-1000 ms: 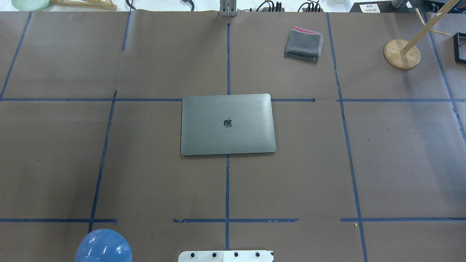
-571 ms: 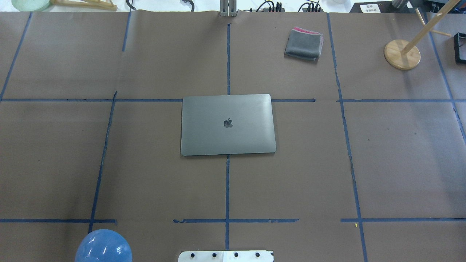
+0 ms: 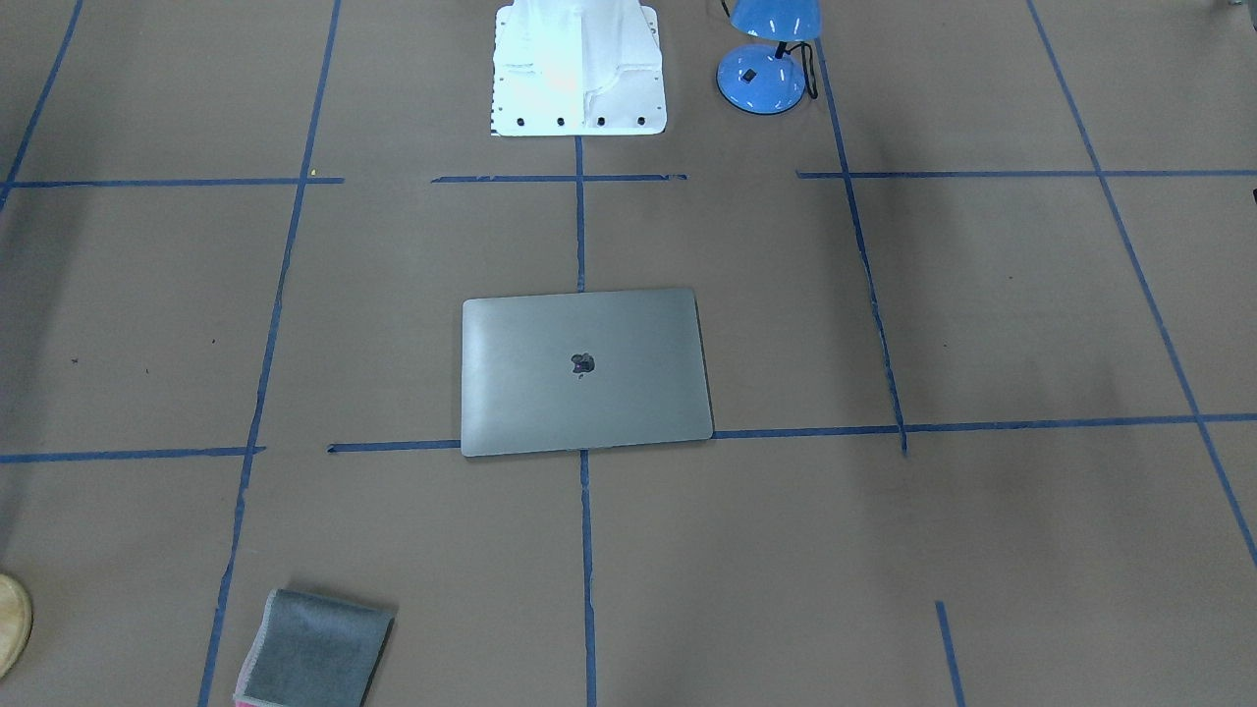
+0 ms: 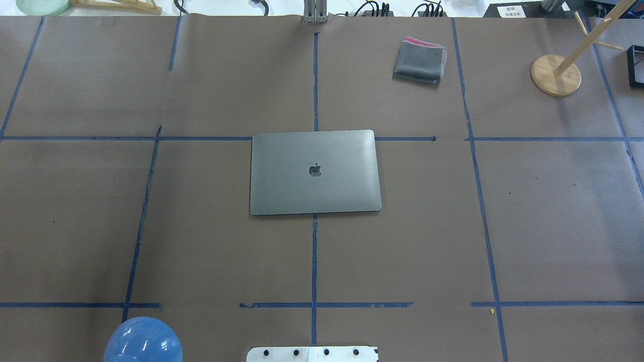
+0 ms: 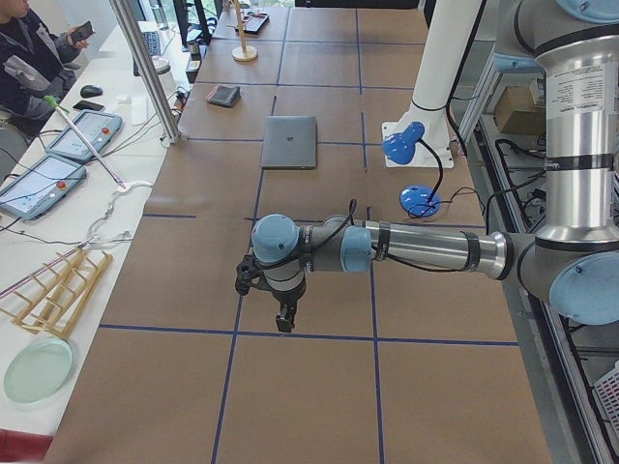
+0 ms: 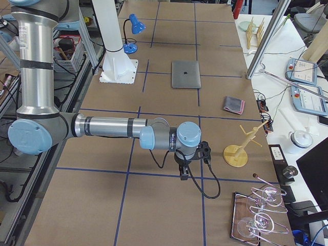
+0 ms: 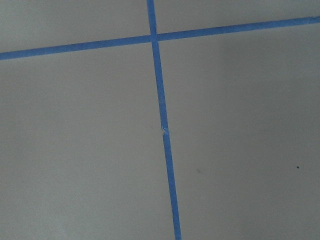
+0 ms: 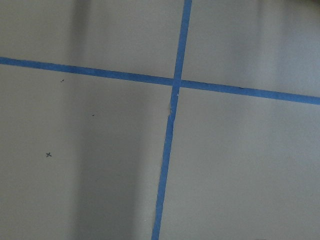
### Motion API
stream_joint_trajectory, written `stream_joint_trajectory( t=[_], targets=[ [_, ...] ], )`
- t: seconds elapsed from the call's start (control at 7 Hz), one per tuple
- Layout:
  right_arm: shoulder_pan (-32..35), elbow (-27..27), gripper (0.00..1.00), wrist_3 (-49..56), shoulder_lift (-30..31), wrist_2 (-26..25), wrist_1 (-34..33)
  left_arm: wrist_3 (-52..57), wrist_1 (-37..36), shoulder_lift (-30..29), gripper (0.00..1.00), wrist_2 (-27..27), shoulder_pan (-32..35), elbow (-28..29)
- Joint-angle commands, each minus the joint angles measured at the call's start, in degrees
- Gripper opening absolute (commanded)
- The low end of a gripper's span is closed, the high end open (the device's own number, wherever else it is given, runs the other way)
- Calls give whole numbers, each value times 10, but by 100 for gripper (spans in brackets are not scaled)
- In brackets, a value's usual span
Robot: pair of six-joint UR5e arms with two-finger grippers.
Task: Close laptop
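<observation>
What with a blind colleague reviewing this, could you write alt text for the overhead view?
A grey laptop lies shut, logo up, in the middle of a brown table with blue tape lines. A folded grey cloth sits beyond it to the right, a wooden stand far right, a blue lamp at the near left edge.

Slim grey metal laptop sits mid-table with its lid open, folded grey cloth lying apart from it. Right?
No: the slim grey metal laptop lies with its lid shut flat, logo up, as the overhead exterior view shows. It is mid-table, the folded grey cloth apart from it.
</observation>
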State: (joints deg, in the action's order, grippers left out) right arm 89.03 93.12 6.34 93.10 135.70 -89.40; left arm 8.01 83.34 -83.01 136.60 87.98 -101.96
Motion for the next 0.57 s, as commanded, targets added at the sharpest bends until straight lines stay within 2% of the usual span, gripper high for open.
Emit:
stream_joint_trajectory(
  t=[0.0,0.43],
  targets=[
    [0,0,100,-1,1,0,0,1,2,0,100,1,-1,-2],
    [0,2,100,-1,2,1,0,1,2,-2,100,1,-1,-2]
  ],
)
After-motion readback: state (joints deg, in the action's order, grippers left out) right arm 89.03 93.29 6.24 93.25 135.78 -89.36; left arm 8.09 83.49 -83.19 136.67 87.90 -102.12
